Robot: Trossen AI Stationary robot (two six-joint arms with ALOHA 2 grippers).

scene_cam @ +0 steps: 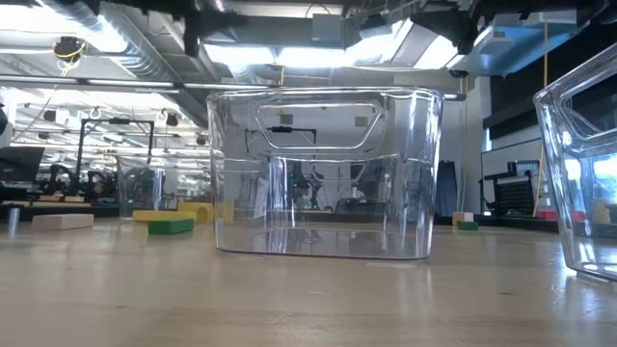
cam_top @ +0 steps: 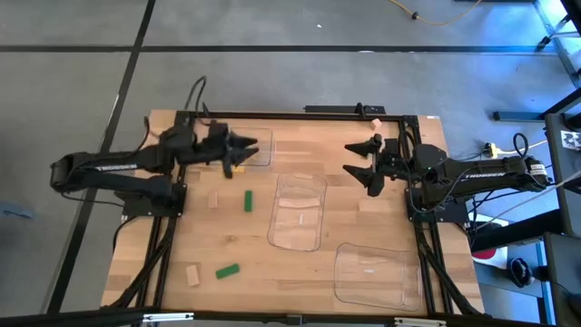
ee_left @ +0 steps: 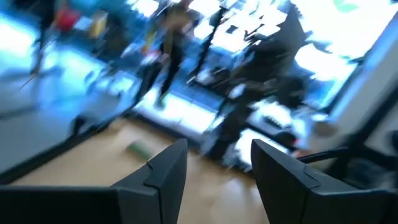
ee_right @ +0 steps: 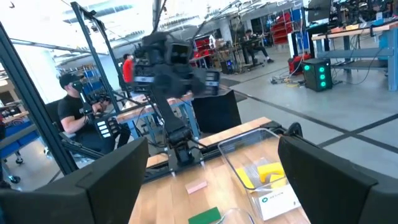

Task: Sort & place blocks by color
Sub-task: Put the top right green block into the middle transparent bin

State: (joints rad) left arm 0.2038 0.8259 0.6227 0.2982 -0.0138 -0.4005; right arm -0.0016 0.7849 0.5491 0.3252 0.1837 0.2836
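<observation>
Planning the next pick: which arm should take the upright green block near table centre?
Probably the left. Its end effector hangs open at the far tray, close to the green block. The right end effector, also open, sits beyond the middle tray.

Your left gripper (ee_left: 214,171) stood with its two dark fingers (ee_left: 163,176) apart, nothing between them; beyond them lay the table (ee_left: 93,155), one green block (ee_left: 138,148) on it; the other arm (ee_left: 261,74) loomed blurred behind.
</observation>
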